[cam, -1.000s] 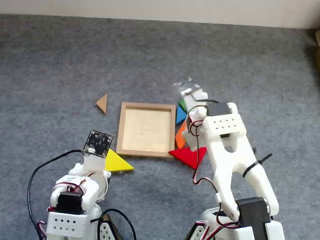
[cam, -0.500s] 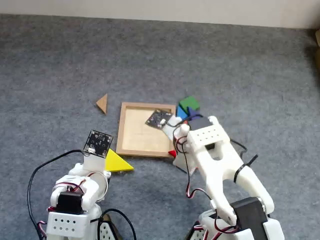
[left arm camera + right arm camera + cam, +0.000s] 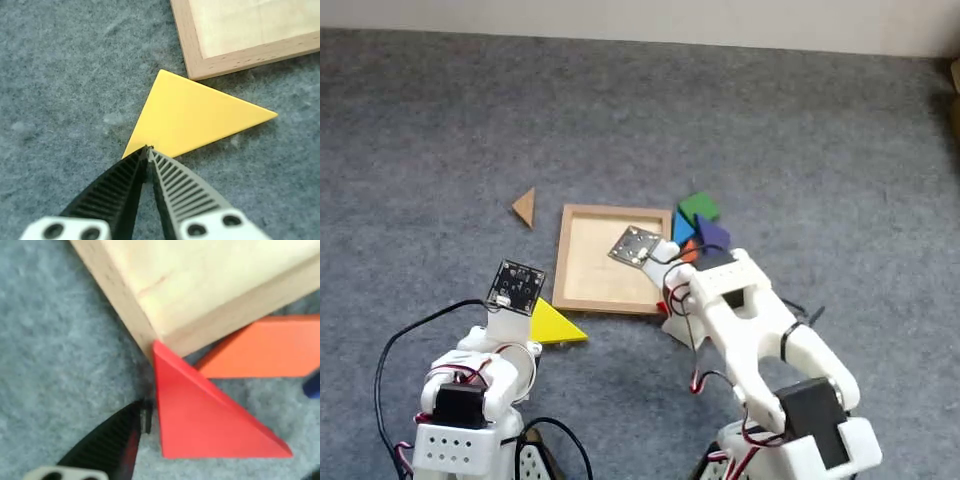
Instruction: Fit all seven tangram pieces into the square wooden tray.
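Grey, nubby felt covers the bench, where the square wooden tray (image 3: 560, 262) lies flat near the middle, with a raised pale-wood rim and a smooth plywood floor. All seven flat, hard-edged pieces lie on the felt outside it.

A small tan wooden triangle (image 3: 525, 208) sits apart from the tray's far left corner, its apex pointing toward the bench's left edge. Four pieces crowd together along the tray's right side: a green square (image 3: 698, 208) farthest from the arms, a dark purple piece (image 3: 712, 234), a blue triangle (image 3: 681, 228) and an orange piece (image 3: 688, 252). In the right wrist view the orange piece (image 3: 265, 347) runs lengthwise along the outside of the tray rim (image 3: 215, 315).

The yellow triangle (image 3: 195, 117) rests just off the tray's near left corner, one corner close against the rim, its long edge running roughly along the tray's near side and its sharpest tip pointing toward the bench's right edge. The left tool (image 3: 147, 150) has its ribbed black fingers pressed together, their tips meeting at that triangle's near corner.

The red triangle (image 3: 200, 415) lies at the tray's near right corner, one sharp point up against the corner of the rim. The right tool (image 3: 665, 300) hangs over it, spread, with one black finger (image 3: 120, 440) just beside the triangle's straight edge and the piece lying where a closed partner would sit.
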